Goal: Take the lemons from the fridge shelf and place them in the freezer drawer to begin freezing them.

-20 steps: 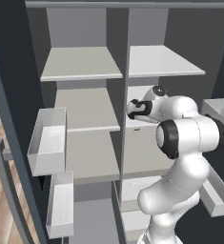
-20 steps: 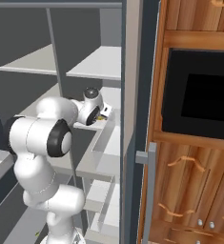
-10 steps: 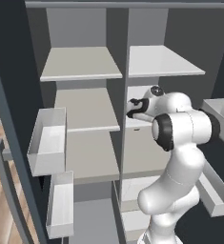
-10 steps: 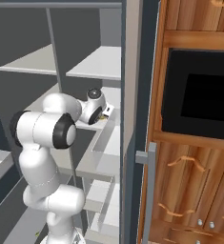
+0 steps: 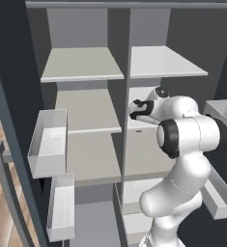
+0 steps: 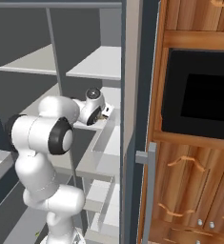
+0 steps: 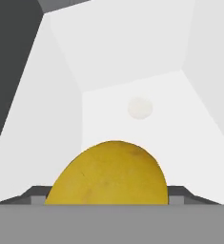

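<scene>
A yellow lemon [image 7: 108,174] fills the lower middle of the hand view, lying on a white fridge shelf [image 7: 132,119]. My gripper [image 7: 107,195] has a fingertip against each side of the fruit, shut on it. In the left base view the gripper [image 5: 134,110] reaches into the right column at the middle shelf [image 5: 144,123]. In the right base view the hand [image 6: 105,112] sits over that same shelf edge. The lemon is hidden by the hand in the left base view; a bit of it shows under the hand in the right one. The freezer drawer is out of view.
Grey door bins [image 5: 48,143] [image 5: 62,207] hang at the left, and another bin [image 5: 216,193] sticks out at the right. Upper shelves [image 5: 165,62] are bare. White drawers [image 5: 136,190] sit below. A wooden cabinet with a dark oven [image 6: 199,97] stands to the right.
The jaws have come in from wide open onto the lemon. The arm's elbow has shifted slightly; the hand stays at the middle right shelf.
</scene>
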